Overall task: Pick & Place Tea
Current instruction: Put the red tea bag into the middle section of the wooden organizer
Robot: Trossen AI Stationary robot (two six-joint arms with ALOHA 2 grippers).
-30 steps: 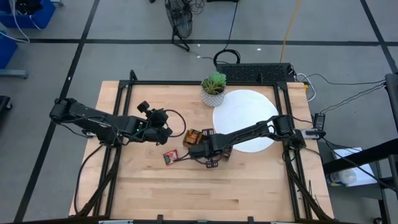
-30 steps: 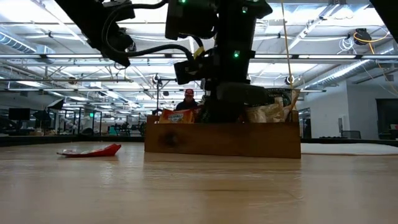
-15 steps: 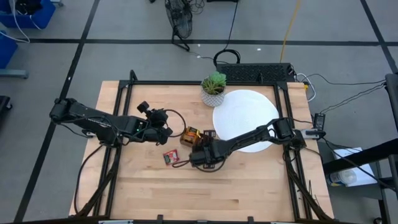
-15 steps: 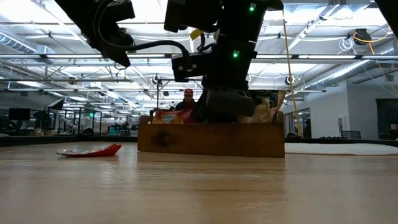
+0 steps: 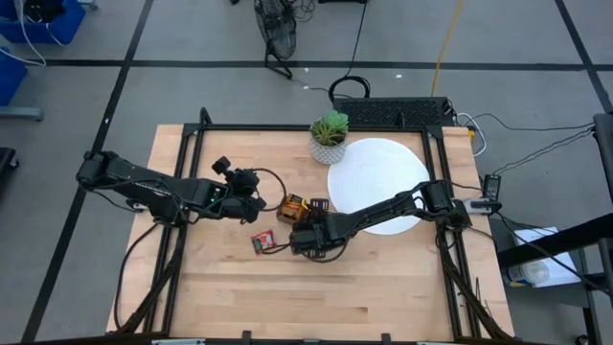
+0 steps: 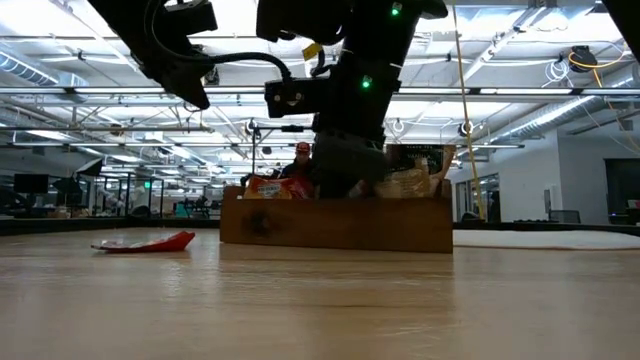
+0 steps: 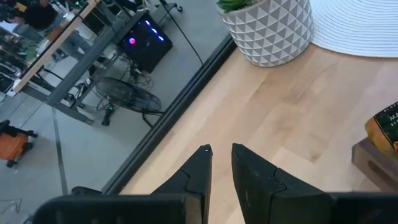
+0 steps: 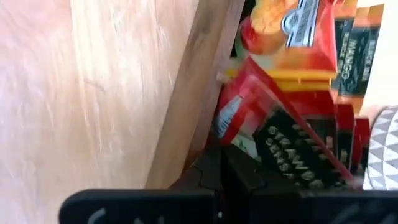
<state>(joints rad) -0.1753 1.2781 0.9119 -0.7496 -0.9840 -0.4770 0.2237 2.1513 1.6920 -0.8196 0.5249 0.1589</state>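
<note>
A brown wooden tray (image 6: pixel 335 226) stands mid-table, filled with tea sachets (image 8: pixel 292 37) in red, orange and dark print. My right gripper (image 8: pixel 222 167) is shut, reaching down into the tray from the table's right (image 5: pixel 308 240). One red sachet (image 5: pixel 261 242) lies flat on the table left of the tray. My left gripper (image 7: pixel 221 149) hovers left of the tray (image 5: pixel 257 201), above the tabletop. Its fingers stand a narrow gap apart with nothing between them. My right gripper's shut fingertips (image 8: pixel 208 163) sit inside the tray, against the inner side of its long wall (image 8: pixel 186 106), beside a red sachet (image 8: pixel 231 115). They slant down from the table's right. Whether a sachet is pinched between them, I cannot tell.
A white disc (image 5: pixel 378 177) lies at the far right, under the right arm. A potted green plant (image 5: pixel 330 136) stands at its far left edge. Bare wood (image 5: pixel 316 297) spans the near half of the table.
My right gripper has turned at the wrist and moved slightly toward the table's left. The tray has slid a little leftward with it and turned slightly. The lone red sachet has stayed where it was.
</note>
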